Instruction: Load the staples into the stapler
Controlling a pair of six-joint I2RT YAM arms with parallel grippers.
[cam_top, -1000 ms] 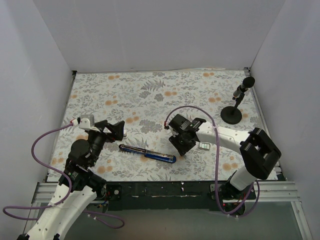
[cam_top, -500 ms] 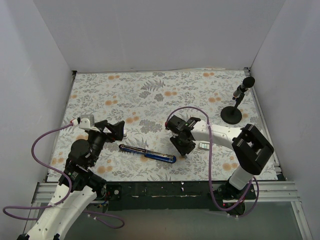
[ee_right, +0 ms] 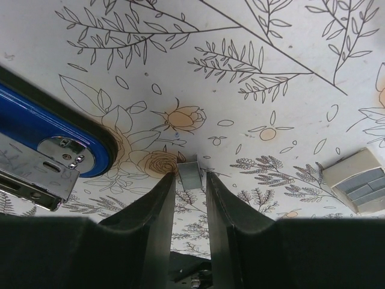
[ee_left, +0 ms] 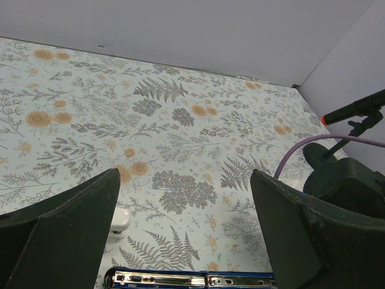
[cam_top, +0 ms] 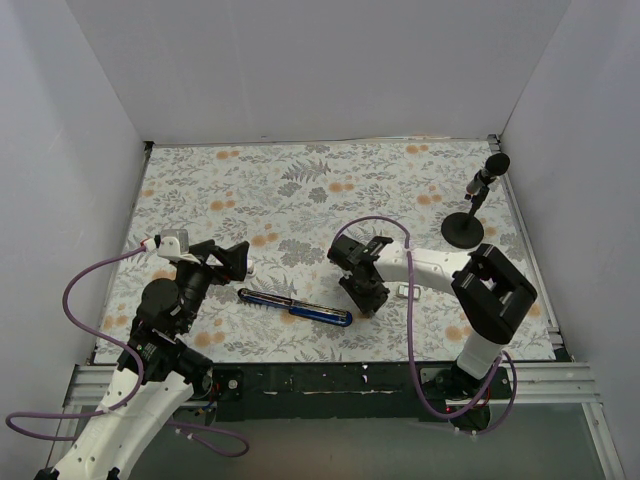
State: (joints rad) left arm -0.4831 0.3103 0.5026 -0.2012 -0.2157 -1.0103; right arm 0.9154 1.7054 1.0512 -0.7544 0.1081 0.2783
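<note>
Nearest my bases, the stapler (cam_top: 295, 306) lies opened out flat on the floral table cover (cam_top: 300, 190), slanting from the left down to the right, with its silvery rail facing up. Just off its right end my right gripper (ee_right: 190, 177) points down at the cover. Its fingers (ee_right: 157, 211) stand narrow on either side of the staples (ee_right: 188, 168), a small grey strip upright between the tips. Thin gaps seem to show at both sides, so I cannot tell whether I am pinching it or only bracketing it. A little to the right of that gripper sits a small open white box (ee_right: 358, 180) with grey strips inside. Just beyond the stapler's left end my left gripper (ee_left: 183, 180) hovers over the cover, jaws spread wide, the floral print showing between them. Farthest off, near the back right corner, a black microphone stand (cam_top: 463, 228) stands upright.
</note>
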